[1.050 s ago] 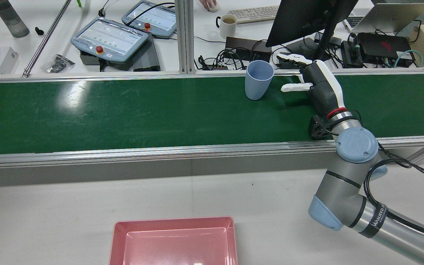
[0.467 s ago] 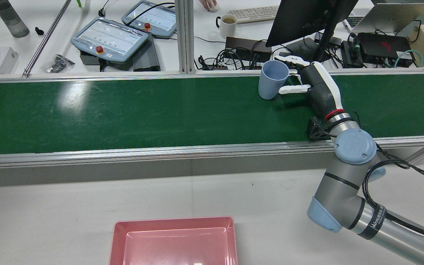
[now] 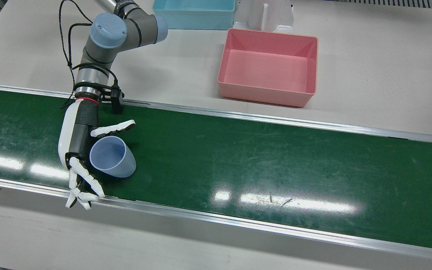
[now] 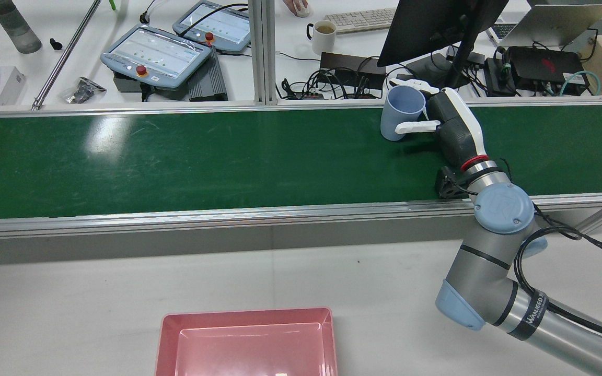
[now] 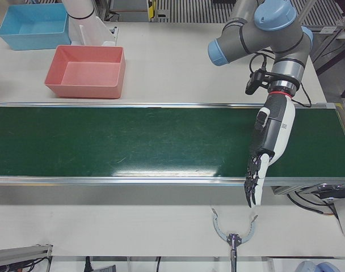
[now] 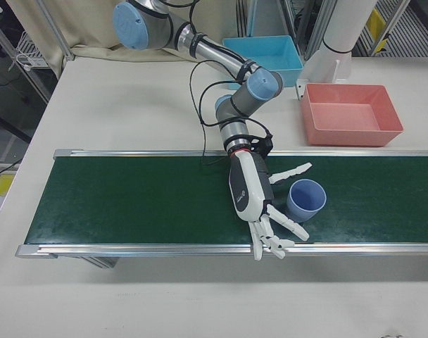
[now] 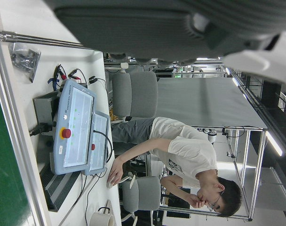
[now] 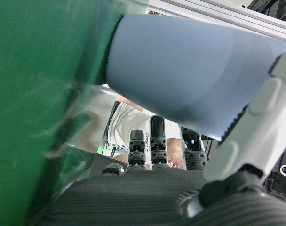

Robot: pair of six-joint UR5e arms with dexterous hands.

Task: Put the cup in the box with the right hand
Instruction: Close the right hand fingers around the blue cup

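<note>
A light blue cup stands on the green belt, mouth up. It also shows in the rear view, the right-front view and, close up, the right hand view. My right hand is open, and the cup sits between its thumb and its spread fingers. The thumb lies across the cup's side. The pink box stands empty on the white table behind the belt. My left hand hangs open and empty over the belt's far end.
A blue box and a white pedestal stand beside the pink box. Teach pendants, a mug and a monitor sit past the belt's outer rail. A grey claw tool lies on the front table.
The cup has travelled right along the belt into my right hand, between thumb and fingers. The hand has shifted slightly toward it and stays open.
</note>
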